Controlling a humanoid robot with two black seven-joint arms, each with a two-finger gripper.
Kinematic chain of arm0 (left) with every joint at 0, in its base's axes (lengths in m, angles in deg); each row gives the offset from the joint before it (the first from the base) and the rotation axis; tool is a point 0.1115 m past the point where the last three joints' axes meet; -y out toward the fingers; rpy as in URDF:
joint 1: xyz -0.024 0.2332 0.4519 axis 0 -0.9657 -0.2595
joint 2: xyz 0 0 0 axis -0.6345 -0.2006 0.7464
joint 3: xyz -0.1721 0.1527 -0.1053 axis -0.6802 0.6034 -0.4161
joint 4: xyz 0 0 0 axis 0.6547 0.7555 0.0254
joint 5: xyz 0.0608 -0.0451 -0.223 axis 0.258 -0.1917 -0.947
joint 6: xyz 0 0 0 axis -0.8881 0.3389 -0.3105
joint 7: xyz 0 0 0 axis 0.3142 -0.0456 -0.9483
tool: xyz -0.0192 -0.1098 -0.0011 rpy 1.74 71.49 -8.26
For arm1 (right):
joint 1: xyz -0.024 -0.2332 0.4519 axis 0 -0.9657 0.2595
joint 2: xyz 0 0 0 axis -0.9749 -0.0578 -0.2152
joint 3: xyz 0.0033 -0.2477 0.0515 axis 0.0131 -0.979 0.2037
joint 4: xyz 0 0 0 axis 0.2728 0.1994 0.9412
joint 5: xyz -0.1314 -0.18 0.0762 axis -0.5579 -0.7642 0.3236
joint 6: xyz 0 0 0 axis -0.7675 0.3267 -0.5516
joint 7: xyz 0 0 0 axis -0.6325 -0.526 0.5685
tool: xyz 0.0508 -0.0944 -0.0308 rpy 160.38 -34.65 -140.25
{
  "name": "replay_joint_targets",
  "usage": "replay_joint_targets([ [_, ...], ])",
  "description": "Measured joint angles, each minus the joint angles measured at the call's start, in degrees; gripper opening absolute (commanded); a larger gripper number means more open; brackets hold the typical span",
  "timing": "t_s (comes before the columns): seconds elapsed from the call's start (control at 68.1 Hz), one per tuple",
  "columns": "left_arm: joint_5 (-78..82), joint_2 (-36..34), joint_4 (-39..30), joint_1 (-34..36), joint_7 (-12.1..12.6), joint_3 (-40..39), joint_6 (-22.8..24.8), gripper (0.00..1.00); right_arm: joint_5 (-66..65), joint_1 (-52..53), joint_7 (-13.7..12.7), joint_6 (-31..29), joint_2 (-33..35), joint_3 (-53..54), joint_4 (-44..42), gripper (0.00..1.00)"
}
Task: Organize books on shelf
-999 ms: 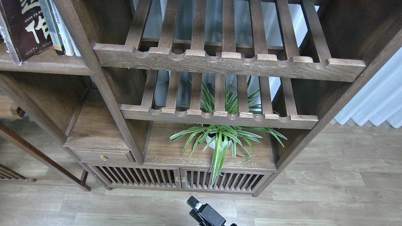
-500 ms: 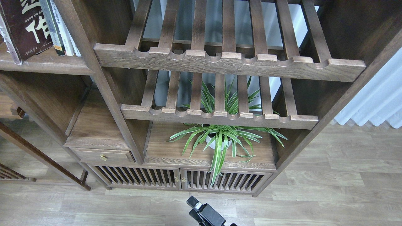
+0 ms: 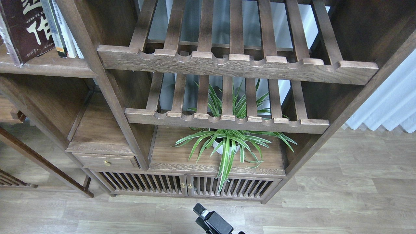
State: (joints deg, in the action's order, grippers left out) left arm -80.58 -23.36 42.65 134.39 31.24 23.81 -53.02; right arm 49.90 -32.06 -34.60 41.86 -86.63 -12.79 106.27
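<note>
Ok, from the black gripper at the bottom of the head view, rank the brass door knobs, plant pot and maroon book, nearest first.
From the gripper:
1. Brass door knobs, just above it, low down.
2. Plant pot, higher, centre.
3. Maroon book, far top left on the shelf.

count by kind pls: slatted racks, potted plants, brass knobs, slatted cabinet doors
slatted racks: 2
potted plant: 1
brass knobs: 3
slatted cabinet doors: 2
total: 8
</note>
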Motion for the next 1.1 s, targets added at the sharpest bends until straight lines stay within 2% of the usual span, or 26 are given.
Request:
replay_joint_targets([
  [0.235,-3.26,-5.68,-6.47,-4.15,-1.48,0.08,0.0,0.47,0.04,0.1,0.0,0.0,0.0,0.08,0.07,1.0],
  [0.323,-3.97,-8.77,-9.73,-6.38,-3.56,0.14,0.0,0.46,0.06,0.16,0.0,0.0,0.0,0.08,0.09,1.0],
  [0.338,-4.48,-10.18,-11.32,-7.55,-4.98,0.14,0.0,0.46,0.15,0.23,0.0,0.0,0.0,0.08,0.18,1.0],
  [0.441,-5.61,-12.33,-13.65,-9.07,-6.62,0.21,0.0,0.45,0.27,0.39,0.0,0.0,0.0,0.11,0.54,1.0],
  [0.896,-12.31,-19.5,-21.34,-15.14,-7.57,0.43,0.0,0.43,0.31,1.96,0.0,0.0,0.0,2.43,1.14,1.0],
  [1.102,-12.68,-20.0,-22.51,-17.46,-9.36,0.51,0.0,0.43,0.31,2.29,0.0,0.0,0.0,2.46,1.14,1.0],
])
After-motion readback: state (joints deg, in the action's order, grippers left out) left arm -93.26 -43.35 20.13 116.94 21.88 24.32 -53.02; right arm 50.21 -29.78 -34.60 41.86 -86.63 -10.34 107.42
